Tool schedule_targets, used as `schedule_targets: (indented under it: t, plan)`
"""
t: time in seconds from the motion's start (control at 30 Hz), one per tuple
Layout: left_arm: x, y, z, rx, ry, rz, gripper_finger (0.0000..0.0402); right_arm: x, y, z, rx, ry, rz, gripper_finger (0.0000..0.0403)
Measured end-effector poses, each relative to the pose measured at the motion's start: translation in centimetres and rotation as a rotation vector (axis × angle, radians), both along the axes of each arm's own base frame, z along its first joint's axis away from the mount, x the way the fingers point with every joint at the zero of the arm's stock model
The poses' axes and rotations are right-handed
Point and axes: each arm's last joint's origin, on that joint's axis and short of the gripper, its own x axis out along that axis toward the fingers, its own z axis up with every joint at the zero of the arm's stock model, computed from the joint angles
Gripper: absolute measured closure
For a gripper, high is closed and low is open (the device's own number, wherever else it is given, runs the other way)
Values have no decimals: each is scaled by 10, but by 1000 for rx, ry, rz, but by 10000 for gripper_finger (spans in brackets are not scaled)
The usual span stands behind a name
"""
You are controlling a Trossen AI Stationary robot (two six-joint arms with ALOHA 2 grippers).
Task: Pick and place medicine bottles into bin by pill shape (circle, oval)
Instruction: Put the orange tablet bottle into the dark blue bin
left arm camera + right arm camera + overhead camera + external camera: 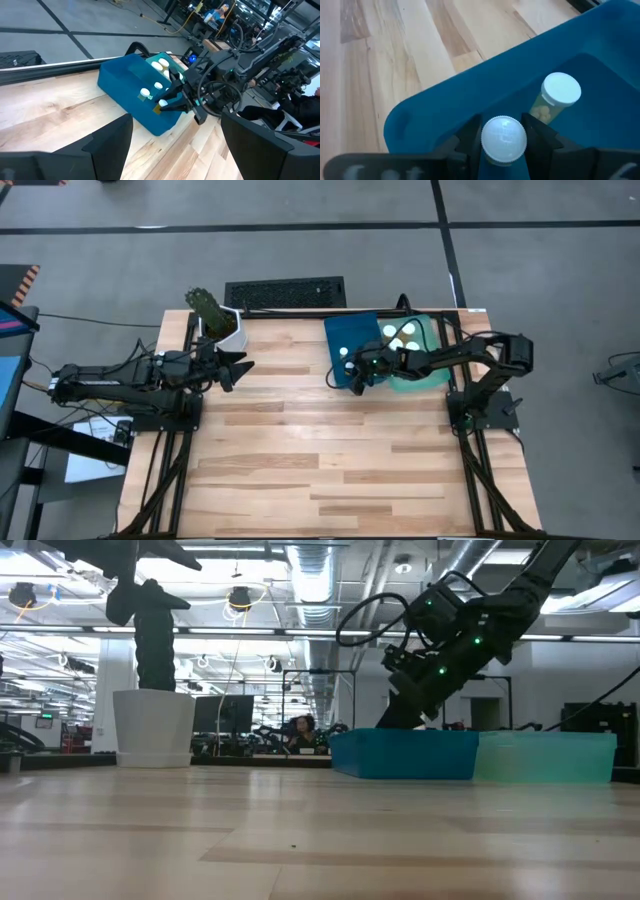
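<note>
My right gripper [352, 377] is shut on a medicine bottle with a round white cap [503, 139], over the near-left corner of the blue bin [350, 338]. It also shows in the left wrist view [162, 104], with an amber body below the cap. Another amber bottle [559, 95] stands upright inside the blue bin. The teal bin [432, 370] next to it on the right holds several white-capped bottles [405, 333]. My left gripper [235, 370] is open and empty over the table's far left. My right gripper pinches the bottle between its two fingers [470, 135], at or just under the white cap's rim [485, 145]. The fingers slant down from the table's right side. The bottle stands upright, cap up, inside the bin's wall [445, 100]. Its bottom is hidden.
A white pot with a green plant [222, 322] stands at the far left corner, close to my left gripper. A black textured object lies beyond the table's far edge. The wooden tabletop [330, 470] stretches toward the near edge.
</note>
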Motion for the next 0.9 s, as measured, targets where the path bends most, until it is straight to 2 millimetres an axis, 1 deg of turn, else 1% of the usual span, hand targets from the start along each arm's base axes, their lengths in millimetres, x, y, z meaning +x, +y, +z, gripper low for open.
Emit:
schedule_targets:
  t: [0.27, 0.47, 0.9]
  plan:
    - [0, 0, 0, 0, 0, 0, 105, -1, -3, 0, 3, 6, -12, 267]
    - [0, 0, 0, 0, 0, 0, 105, -3, -6, -1, 6, 19, -22, 254]
    - [0, 0, 0, 0, 0, 0, 105, -3, -6, -1, -3, 23, -19, 240]
